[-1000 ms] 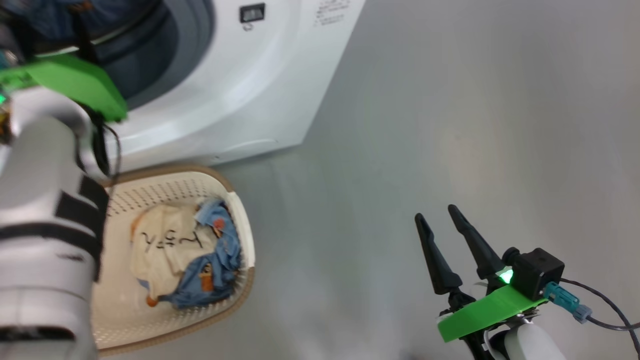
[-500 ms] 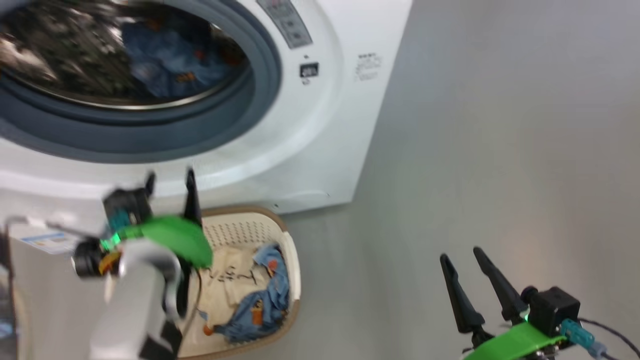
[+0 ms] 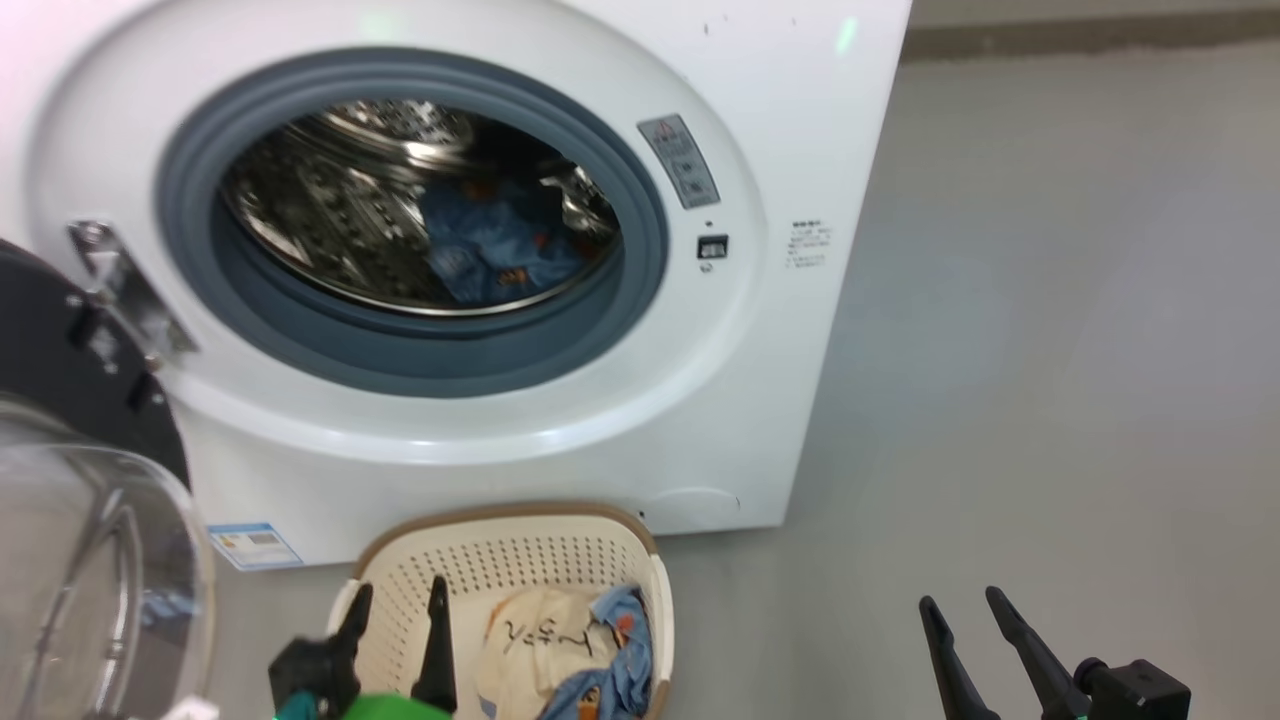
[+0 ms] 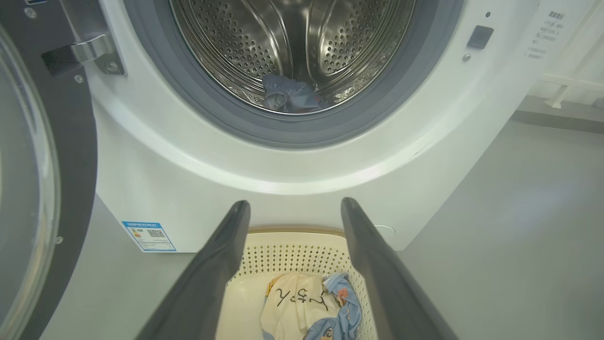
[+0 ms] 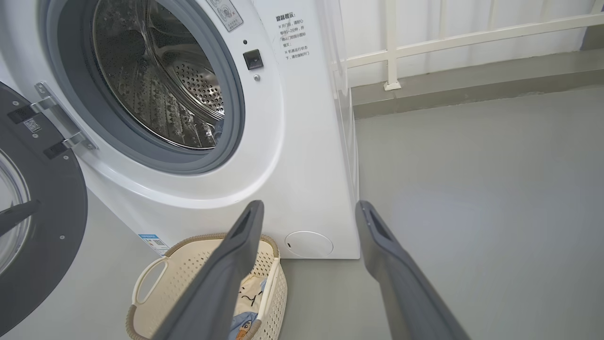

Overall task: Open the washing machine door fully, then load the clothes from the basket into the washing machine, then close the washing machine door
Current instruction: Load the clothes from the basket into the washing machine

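Washing machine (image 3: 800, 330) sits dead ahead, round opening facing me, drum axis running straight back into the cabinet. Washing machine door (image 3: 50, 340) is swung out on the hinge (image 3: 115, 285) at the opening's left side. Its dark inner face is turned toward me and the glass bowl (image 3: 110, 570) bulges out at lower left in the head view. One blue garment (image 3: 490, 245) lies low in the drum.

Basket (image 3: 520, 516) is on the floor just in front of the machine's lower front, below the opening, open side up. Its near end is cropped, so I can't call its long axis. The clothes (image 3: 560, 650) are bunched in it toward the right wall, cream piece with black scribble on top, blue print beside it.

Left gripper (image 3: 399, 586) hangs over the basket's left half, fingers spread, pointing up toward the machine, holding nothing. From its wrist (image 4: 295, 203) the fingers frame the basket. Right gripper (image 3: 959, 598) is over bare floor, well right of the basket, fingers spread and empty, pointing the same way.
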Motion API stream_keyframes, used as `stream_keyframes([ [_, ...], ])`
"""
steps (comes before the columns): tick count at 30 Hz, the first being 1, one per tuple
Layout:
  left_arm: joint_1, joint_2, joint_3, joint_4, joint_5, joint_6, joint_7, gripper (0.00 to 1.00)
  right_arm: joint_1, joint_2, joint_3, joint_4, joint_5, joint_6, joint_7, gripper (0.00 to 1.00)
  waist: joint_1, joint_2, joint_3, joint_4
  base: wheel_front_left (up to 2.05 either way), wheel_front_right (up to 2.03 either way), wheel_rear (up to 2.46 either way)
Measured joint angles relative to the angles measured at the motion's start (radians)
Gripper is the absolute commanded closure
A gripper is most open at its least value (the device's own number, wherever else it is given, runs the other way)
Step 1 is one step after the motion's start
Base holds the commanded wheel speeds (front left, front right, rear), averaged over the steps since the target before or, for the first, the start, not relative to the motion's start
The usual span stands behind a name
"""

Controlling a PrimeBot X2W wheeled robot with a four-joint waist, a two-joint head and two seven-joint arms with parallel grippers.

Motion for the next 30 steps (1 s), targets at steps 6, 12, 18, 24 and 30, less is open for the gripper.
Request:
stream_keyframes([
  [6,0.141,0.010,0.024,-0.152,0.007,0.003,0.000,0.00,0.023,-0.001,-0.007,-0.009,-0.002,0.000,0.000,0.00,0.0001,0.0000,-0.058,0.036,0.00,0.00,0.00],
  [12,0.242,0.016,0.065,-0.229,0.020,-0.001,0.000,0.00,0.047,-0.005,-0.009,-0.014,-0.008,0.000,0.000,0.00,0.0001,0.0000,-0.097,0.048,0.00,0.00,0.00],
  [18,0.323,0.015,0.087,-0.259,0.037,-0.019,0.000,0.00,0.067,-0.015,-0.012,-0.019,-0.008,0.000,0.000,0.00,0.0000,0.0000,-0.124,0.052,0.00,0.00,0.00],
  [24,0.344,0.014,0.106,-0.271,0.037,-0.023,0.000,0.00,0.068,-0.017,-0.016,-0.026,-0.008,0.000,0.000,0.00,0.0000,0.0000,-0.126,0.052,0.00,0.00,0.00],
  [30,0.346,0.012,0.115,-0.274,0.038,-0.033,0.000,0.00,0.083,-0.018,-0.020,-0.031,-0.008,0.000,0.000,0.00,0.0001,0.0000,-0.117,0.048,0.00,0.00,0.00],
])
